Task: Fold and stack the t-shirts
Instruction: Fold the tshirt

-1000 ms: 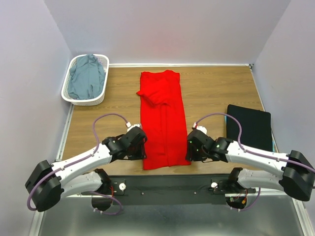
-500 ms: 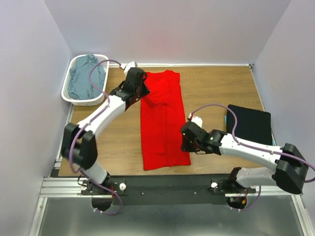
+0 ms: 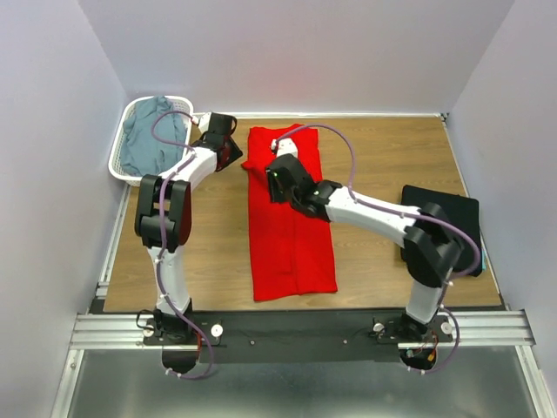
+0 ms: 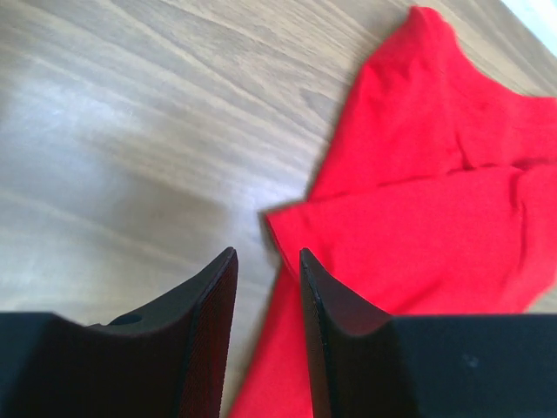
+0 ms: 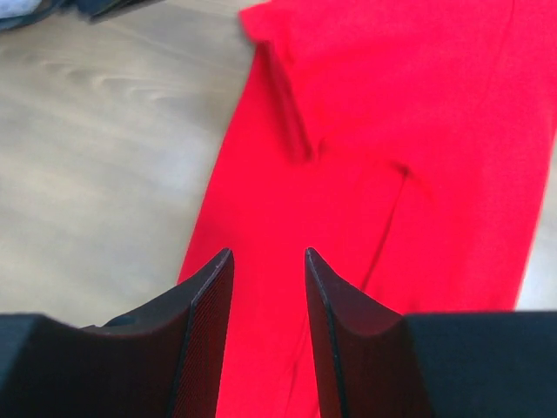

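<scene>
Red t-shirt (image 3: 291, 226): long strip on tabletop (image 3: 374, 157) right of white lattice basket (image 3: 122, 170), cross-folds judged outstanding; black t-shirt (image 3: 444, 222) folded, farther right; grey-blue t-shirt (image 3: 152, 139) unfolded inside basket; left tool (image 4: 267, 254) and right tool (image 5: 268, 252) parted, empty, near the strip's basket-side end.

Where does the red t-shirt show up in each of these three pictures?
Top external: the red t-shirt lies lengthwise down the middle of the wooden tabletop.
Left wrist: the shirt fills the right side.
Right wrist: the shirt covers the centre and right.
Shared landmark: bare wood left of the shirt in every view.
</scene>
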`<action>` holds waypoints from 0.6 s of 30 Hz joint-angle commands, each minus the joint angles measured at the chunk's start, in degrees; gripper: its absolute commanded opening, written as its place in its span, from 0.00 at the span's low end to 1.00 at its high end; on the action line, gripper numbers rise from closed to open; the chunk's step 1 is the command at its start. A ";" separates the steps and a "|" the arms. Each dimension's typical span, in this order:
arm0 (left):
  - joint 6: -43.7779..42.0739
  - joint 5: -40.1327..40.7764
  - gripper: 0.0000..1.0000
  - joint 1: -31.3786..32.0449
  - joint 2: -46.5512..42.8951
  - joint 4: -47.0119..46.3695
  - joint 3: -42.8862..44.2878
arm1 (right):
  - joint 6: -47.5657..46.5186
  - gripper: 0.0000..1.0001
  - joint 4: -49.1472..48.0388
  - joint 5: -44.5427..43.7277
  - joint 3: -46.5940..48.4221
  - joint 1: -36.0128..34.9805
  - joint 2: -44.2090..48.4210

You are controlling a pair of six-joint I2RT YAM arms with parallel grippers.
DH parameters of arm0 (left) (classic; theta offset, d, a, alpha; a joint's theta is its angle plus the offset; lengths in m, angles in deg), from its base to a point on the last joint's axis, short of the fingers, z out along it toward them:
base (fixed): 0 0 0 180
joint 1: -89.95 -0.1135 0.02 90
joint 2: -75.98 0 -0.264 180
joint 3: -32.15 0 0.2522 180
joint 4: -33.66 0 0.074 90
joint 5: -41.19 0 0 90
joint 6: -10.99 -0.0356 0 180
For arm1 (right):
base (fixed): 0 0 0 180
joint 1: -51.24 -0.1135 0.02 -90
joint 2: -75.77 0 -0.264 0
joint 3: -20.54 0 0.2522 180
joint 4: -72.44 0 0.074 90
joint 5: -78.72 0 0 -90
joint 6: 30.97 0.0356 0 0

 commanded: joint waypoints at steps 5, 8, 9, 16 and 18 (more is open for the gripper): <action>1.63 -4.51 0.44 -0.36 7.01 -1.09 5.26 | -9.50 0.46 -4.46 5.85 14.19 5.60 -15.63; 2.16 -5.74 0.44 -0.45 9.91 -1.54 8.32 | -10.72 0.48 -4.46 6.82 18.40 5.87 -20.39; 2.34 -5.83 0.44 -0.45 11.65 -0.57 9.30 | -10.99 0.48 -4.46 6.82 19.12 5.87 -22.05; 3.66 -5.56 0.43 -0.45 14.48 -0.04 11.15 | -12.05 0.52 -4.46 6.91 22.64 5.96 -25.49; 3.66 -5.56 0.42 -0.45 14.57 0.05 10.89 | -12.22 0.52 -4.46 7.17 22.90 5.96 -26.46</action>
